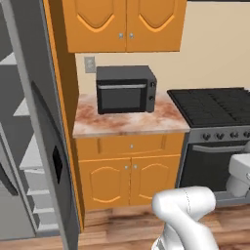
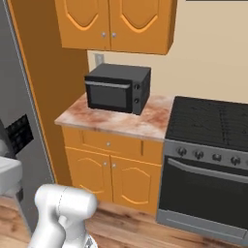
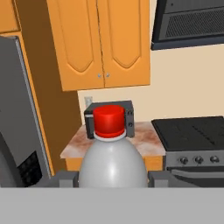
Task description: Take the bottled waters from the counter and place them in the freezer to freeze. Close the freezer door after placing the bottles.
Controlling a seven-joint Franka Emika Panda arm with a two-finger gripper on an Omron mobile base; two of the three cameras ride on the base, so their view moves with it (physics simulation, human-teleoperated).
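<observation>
Kitchen counter, frame centre: microwave | gripper, lower centre: fingers pinching red-capped bottle | freezer, left edge: open

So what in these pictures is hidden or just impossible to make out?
- Red-capped bottle, hand view: its lower half is hidden by the grey gripper body.
- Claw, hand view: the two fingers flank the bottle, shut on it; only their tips show above the grey gripper body.
- Freezer, left base view: the open grey door covers part of the white shelves.
- Counter, left base view: the microwave hides the strip behind it.
</observation>
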